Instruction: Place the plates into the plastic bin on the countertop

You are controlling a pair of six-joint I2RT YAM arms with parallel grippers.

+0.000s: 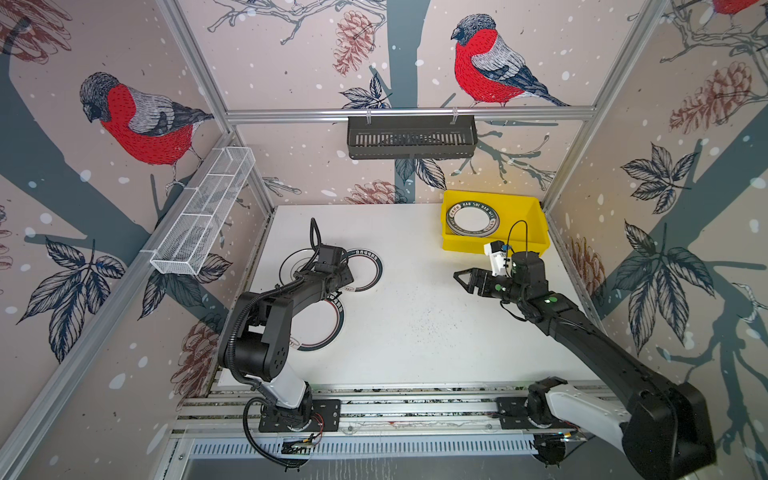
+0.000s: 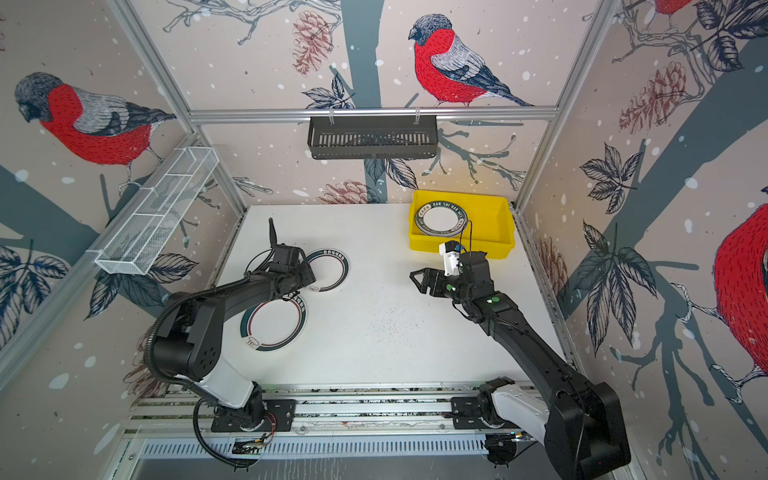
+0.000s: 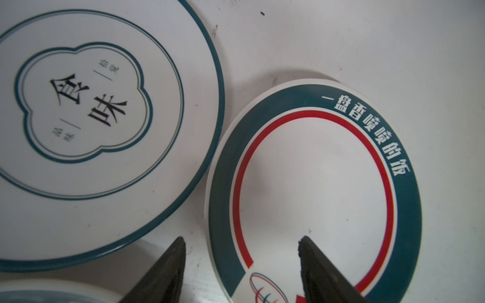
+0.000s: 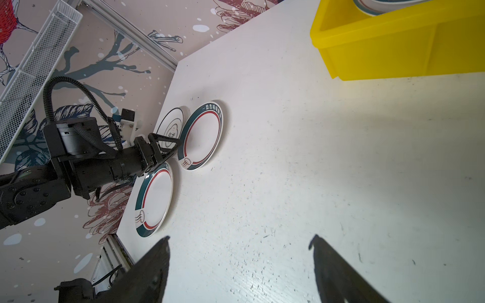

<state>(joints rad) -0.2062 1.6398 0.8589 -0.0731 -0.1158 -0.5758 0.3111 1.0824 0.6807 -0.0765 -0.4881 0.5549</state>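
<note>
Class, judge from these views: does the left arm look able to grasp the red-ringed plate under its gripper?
Probably yes. The left gripper is open, with a finger on either side of the near rim of that plate. The clover-marked plate touches it at the side, and nothing blocks the rim.

Countertop (image 1: 415, 328) w/ bin (image 1: 461, 244), prob. 3 plates (image 1: 369, 272)

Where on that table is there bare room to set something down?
Free: the countertop, middle and front, between the three plates and the right gripper; the yellow bin, right of its plate. Crowded: the left, under the left gripper.
</note>
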